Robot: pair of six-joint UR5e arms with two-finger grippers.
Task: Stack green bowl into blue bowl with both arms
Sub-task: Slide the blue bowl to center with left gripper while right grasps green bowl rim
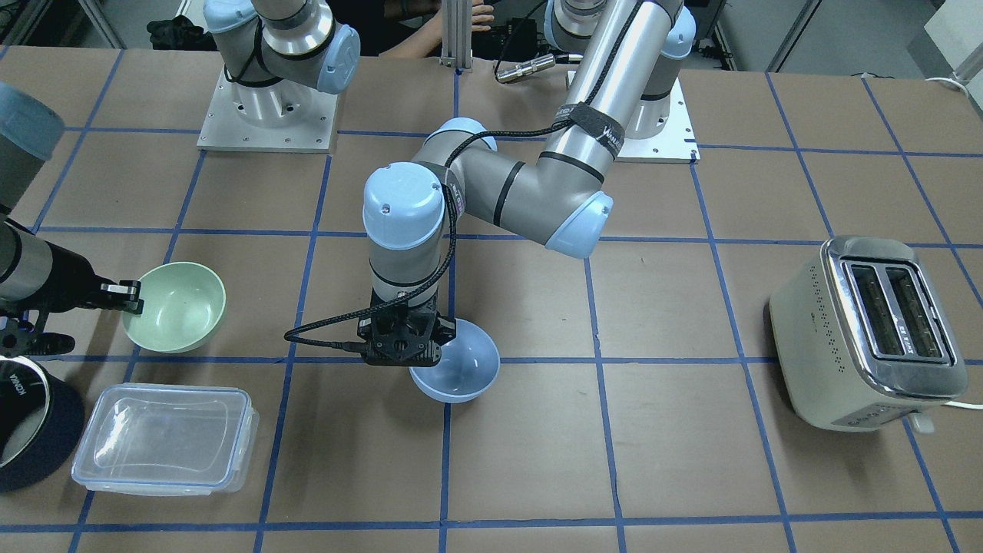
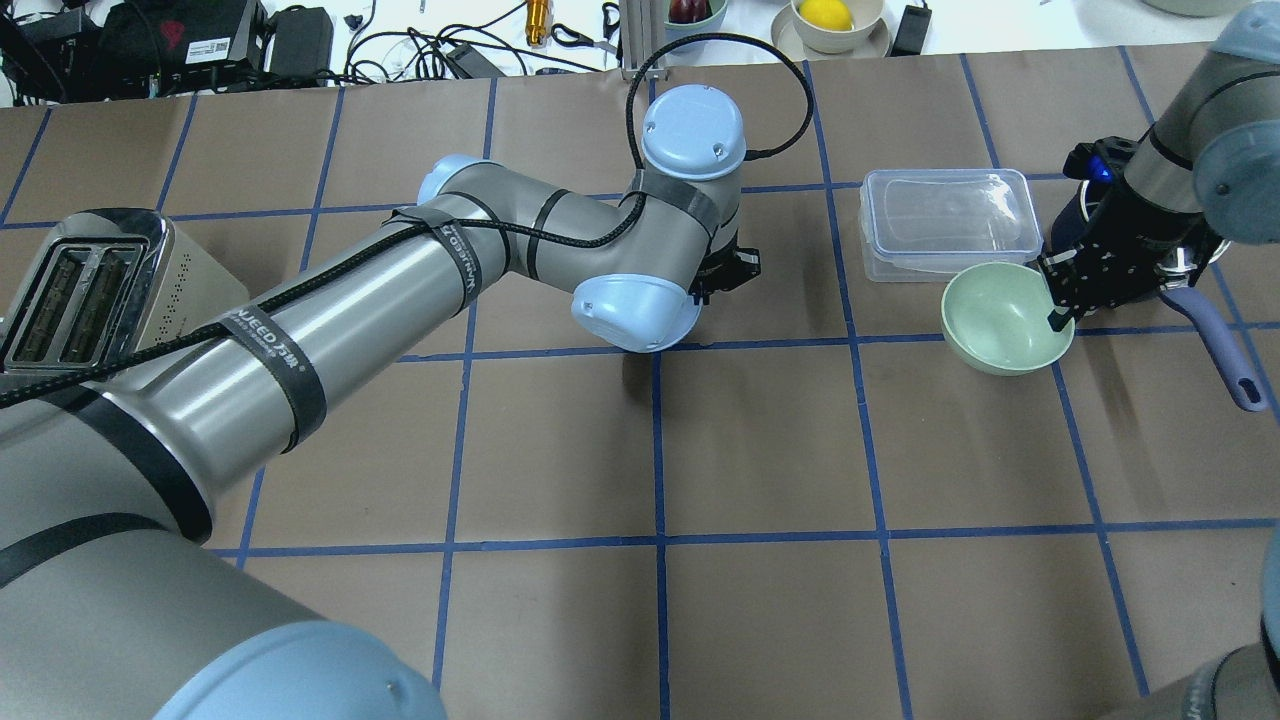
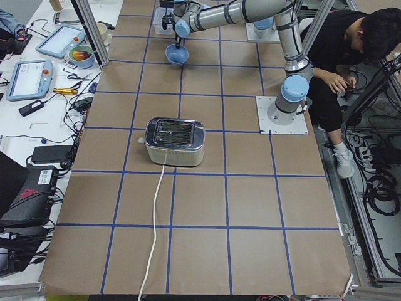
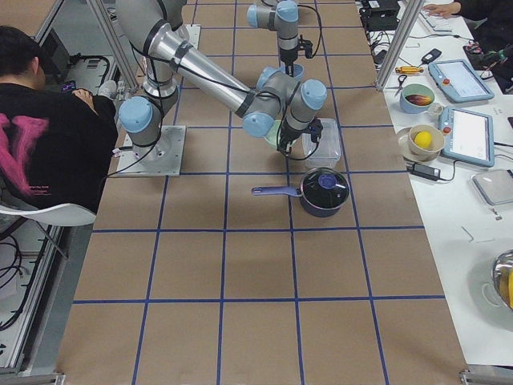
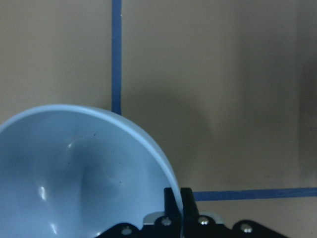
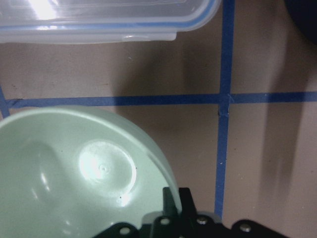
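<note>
The pale blue bowl (image 1: 461, 372) hangs tilted near the table's middle. My left gripper (image 1: 430, 338) is shut on its rim, one finger inside and one outside, as the left wrist view (image 5: 174, 197) shows. The bowl is hidden under the left arm in the overhead view. The mint-green bowl (image 1: 178, 307) is on the robot's right side, tilted. My right gripper (image 1: 130, 298) is shut on its rim, which also shows in the overhead view (image 2: 1058, 310) and the right wrist view (image 6: 173, 196). Shadows under both bowls suggest they are slightly off the table.
A clear rectangular container (image 1: 165, 438) lies just beyond the green bowl. A navy saucepan (image 1: 31, 430) with a purple handle (image 2: 1215, 340) stands beside the right gripper. A toaster (image 1: 868, 330) stands at the robot's far left. A person sits behind the robot bases.
</note>
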